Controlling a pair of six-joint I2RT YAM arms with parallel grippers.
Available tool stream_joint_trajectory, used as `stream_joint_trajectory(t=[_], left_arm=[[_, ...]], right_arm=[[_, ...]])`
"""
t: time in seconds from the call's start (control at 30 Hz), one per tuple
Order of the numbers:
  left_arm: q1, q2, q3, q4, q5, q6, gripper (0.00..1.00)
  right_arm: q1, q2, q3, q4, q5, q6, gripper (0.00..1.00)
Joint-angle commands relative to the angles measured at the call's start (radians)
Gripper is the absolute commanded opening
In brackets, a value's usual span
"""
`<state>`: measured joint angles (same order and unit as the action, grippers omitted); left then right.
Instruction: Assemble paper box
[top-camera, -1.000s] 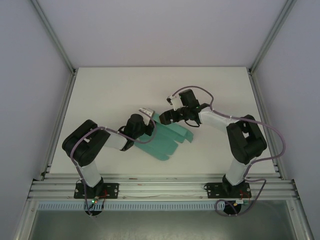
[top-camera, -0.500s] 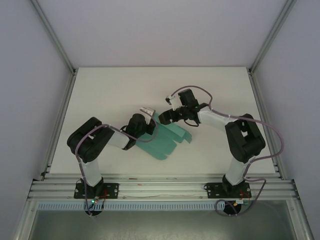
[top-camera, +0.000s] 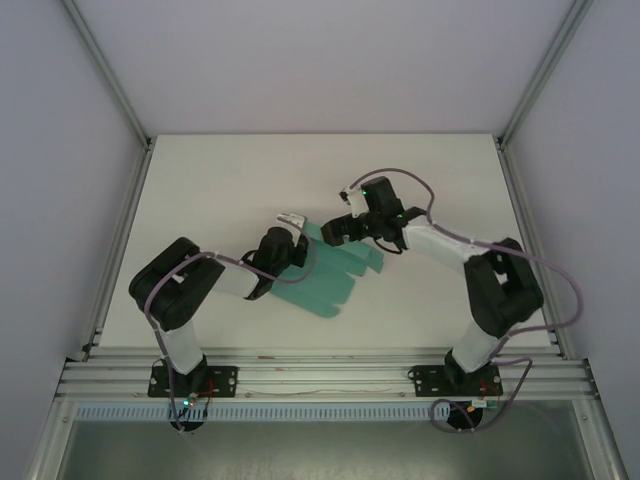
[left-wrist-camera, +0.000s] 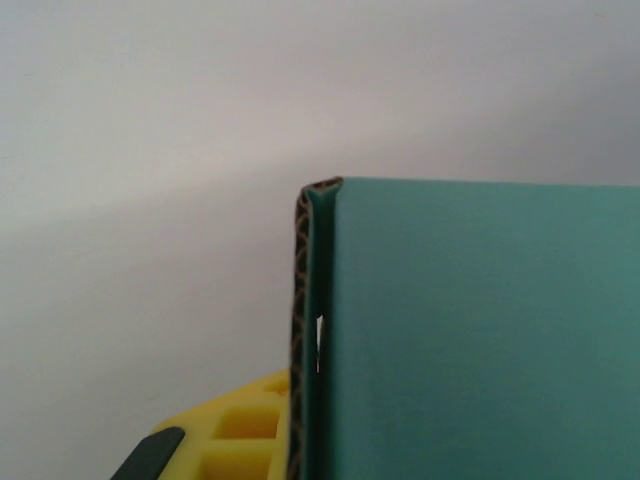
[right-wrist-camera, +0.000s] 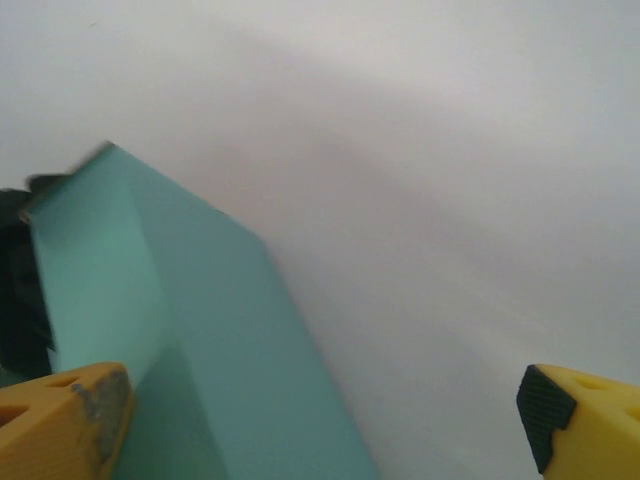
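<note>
Left gripper (top-camera: 291, 226) pinches the box (top-camera: 325, 285) edge; right gripper (right-wrist-camera: 320, 405), wide open and empty, should fold the nearby flap squarely.

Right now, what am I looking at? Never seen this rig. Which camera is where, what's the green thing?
Two robot arms bolted at the near edge of a table. One picture looks down from above and behind; the others come from a camera on each wrist. On it is a green card, a box blank with flaps. The left gripper sits at its far-left corner: one yellow finger is beside a raised edge, the other is hidden, so grip unconfirmed. The right gripper is open beside the card, holding nothing.
</note>
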<state>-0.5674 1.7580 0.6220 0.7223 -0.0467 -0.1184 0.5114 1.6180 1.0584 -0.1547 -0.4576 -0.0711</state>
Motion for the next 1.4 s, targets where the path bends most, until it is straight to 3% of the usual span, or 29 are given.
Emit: stream_joint_trajectory(t=[0.0, 0.13, 0.2, 0.37, 0.53, 0.63, 0.9, 1.23, 1.37], left_arm=[[0.008, -0.075, 0.036, -0.170, -0.136, -0.132, 0.00], [0.008, -0.123, 0.032, -0.270, -0.149, -0.217, 0.00], [0.009, -0.144, 0.039, -0.322, -0.157, -0.239, 0.00], [0.008, -0.186, 0.061, -0.414, -0.158, -0.281, 0.00], [0.007, -0.207, 0.067, -0.440, -0.162, -0.294, 0.00], [0.007, -0.207, 0.082, -0.468, -0.166, -0.297, 0.00], [0.005, -0.208, 0.094, -0.481, -0.129, -0.320, 0.00], [-0.008, -0.206, 0.097, -0.487, -0.134, -0.341, 0.00], [-0.007, -0.212, 0.108, -0.513, -0.160, -0.361, 0.00]], right_arm=[[-0.004, -0.175, -0.056, 0.016, 0.284, 0.074, 1.00], [-0.002, -0.334, -0.106, 0.018, 0.462, 0.109, 1.00], [-0.004, -0.382, -0.131, 0.007, 0.488, 0.112, 1.00], [-0.002, -0.394, -0.177, 0.001, 0.403, 0.110, 1.00], [0.007, -0.323, -0.190, 0.043, 0.287, 0.110, 1.00], [0.042, -0.274, -0.194, 0.089, 0.278, 0.073, 1.00], [0.104, -0.134, -0.145, 0.182, 0.414, 0.081, 1.00], [0.171, -0.069, -0.238, 0.581, 0.625, 0.252, 1.00], [0.176, -0.110, -0.268, 0.565, 0.705, 0.258, 1.00]])
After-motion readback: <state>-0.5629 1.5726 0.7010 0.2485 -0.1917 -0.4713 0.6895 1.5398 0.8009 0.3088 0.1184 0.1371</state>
